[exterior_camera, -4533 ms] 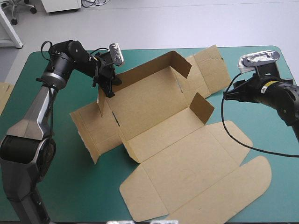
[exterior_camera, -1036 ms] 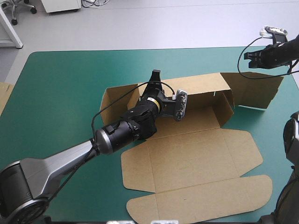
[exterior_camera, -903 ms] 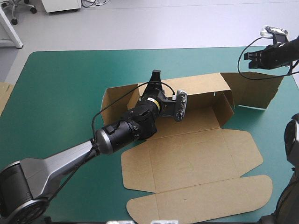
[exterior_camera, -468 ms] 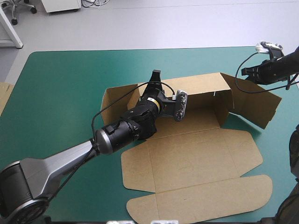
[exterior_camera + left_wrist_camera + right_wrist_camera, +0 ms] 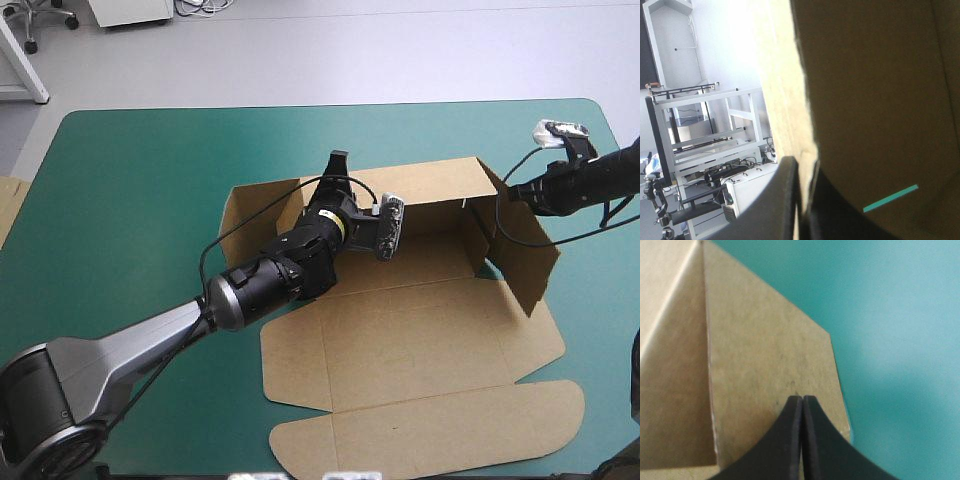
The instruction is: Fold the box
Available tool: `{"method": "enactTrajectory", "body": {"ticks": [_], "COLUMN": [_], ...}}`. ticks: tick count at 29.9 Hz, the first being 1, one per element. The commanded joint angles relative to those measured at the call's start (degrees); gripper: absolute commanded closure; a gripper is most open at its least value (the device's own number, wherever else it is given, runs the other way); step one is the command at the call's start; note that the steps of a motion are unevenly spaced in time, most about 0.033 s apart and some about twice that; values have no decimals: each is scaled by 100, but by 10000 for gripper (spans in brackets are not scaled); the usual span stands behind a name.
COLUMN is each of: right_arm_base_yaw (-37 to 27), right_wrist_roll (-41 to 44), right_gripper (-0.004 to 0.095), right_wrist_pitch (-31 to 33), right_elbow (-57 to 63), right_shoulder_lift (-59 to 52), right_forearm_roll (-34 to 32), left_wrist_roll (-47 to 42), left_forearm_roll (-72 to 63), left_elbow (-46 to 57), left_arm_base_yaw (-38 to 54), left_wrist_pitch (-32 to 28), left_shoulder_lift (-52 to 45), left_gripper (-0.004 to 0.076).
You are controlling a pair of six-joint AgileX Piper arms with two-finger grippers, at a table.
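Bright, even light leaves soft shadows inside the box [image 5: 420,330], its edge glaring in the left wrist view.

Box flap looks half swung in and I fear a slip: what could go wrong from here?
1. The right jaws only push against the end flap's outer face; it may slip away and swing outward.
2. The left jaws hold the far wall at one spot on its rim, so pushing the flap in could bend or tilt that wall.
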Motion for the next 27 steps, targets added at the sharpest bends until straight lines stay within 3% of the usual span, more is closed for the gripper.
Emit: {"method": "enactTrajectory", "body": {"ticks": [1, 10, 17, 27], "right_arm_base_yaw": [2, 2, 2, 2], "right_wrist_roll": [-519, -1526, -2212, -2450], "right_gripper": [929, 929, 904, 519], "right_wrist_pitch": [-330, -993, -1011, -520], "right_elbow": [405, 1645, 1956, 1970], "right_shoulder_lift": [-571, -1276, -1420, -1562], "right_forearm_roll": [337, 379, 490, 640], "left_wrist_roll": [-21, -4, -4, -4], "left_forearm_roll": [-91, -91, -91, -113], "left_elbow": [-122, -122, -122, -122], "left_arm_base_yaw": [-36, -36, -36, -36], "left_wrist_pitch": [-226, -248, -282, -295], "left_shoulder_lift": [-141, -107, -107, -107], "left_gripper": [734, 734, 734, 734]}}
